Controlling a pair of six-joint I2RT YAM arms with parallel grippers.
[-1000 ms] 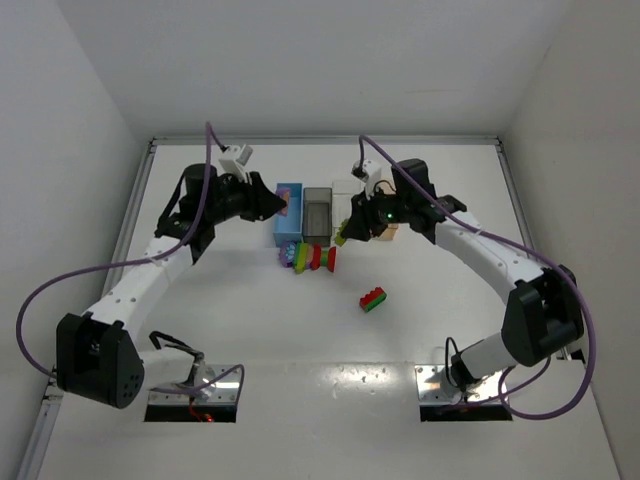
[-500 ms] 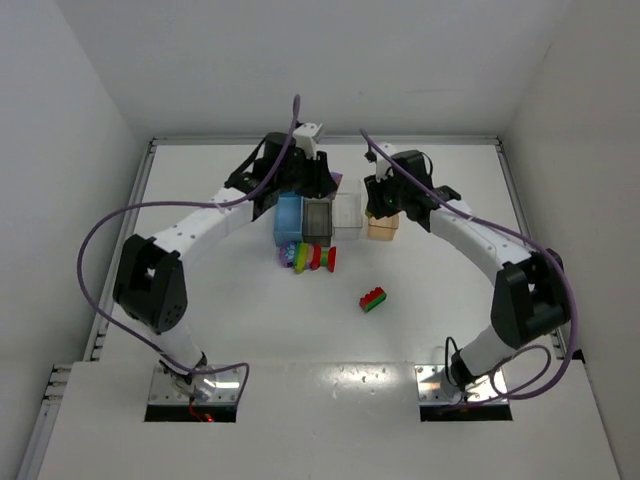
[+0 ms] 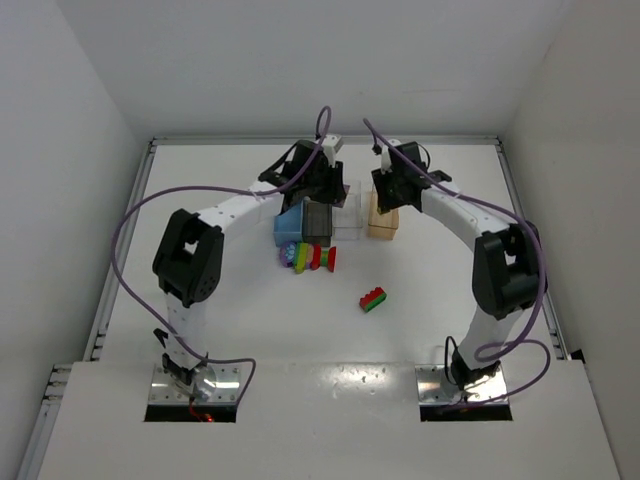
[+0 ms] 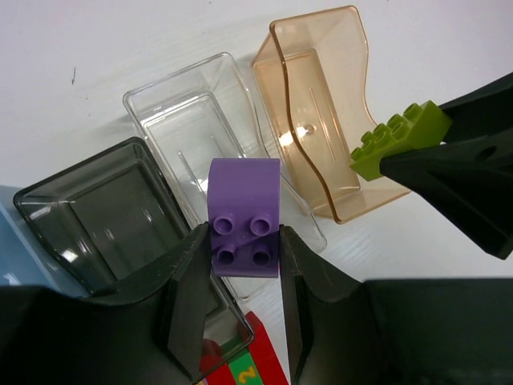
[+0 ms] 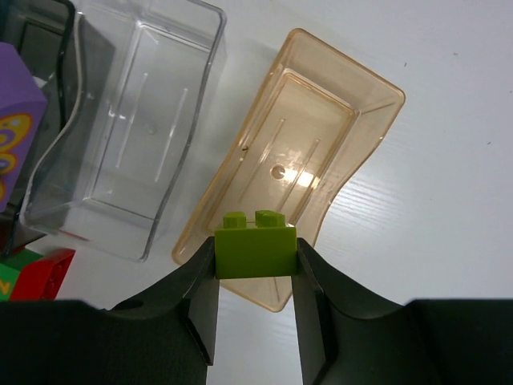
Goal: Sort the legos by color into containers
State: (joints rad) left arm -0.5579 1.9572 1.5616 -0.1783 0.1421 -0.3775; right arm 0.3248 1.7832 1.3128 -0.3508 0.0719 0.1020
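Observation:
My left gripper [image 4: 244, 241] is shut on a purple lego [image 4: 244, 228], hanging over the clear container [image 4: 184, 120]. My right gripper [image 5: 255, 258] is shut on a lime lego [image 5: 255, 253] above the near end of the pale orange container [image 5: 313, 136]. From above, the left gripper [image 3: 332, 193] and right gripper [image 3: 386, 196] hover side by side over the row of containers: blue [image 3: 288, 226], dark grey [image 3: 317, 222], clear [image 3: 347, 220], orange [image 3: 382, 224]. The grey, clear and orange containers look empty.
A multicoloured stack of legos [image 3: 308, 257] lies just in front of the blue and grey containers. A red and green brick [image 3: 373, 299] lies alone nearer the arms' bases. The right gripper's fingers [image 4: 457, 176] hold the lime lego close beside the purple one.
The left arm swung from the left across to the clear container with the purple lego. The right arm shifted back over the orange container with the lime lego. Both stayed shut.

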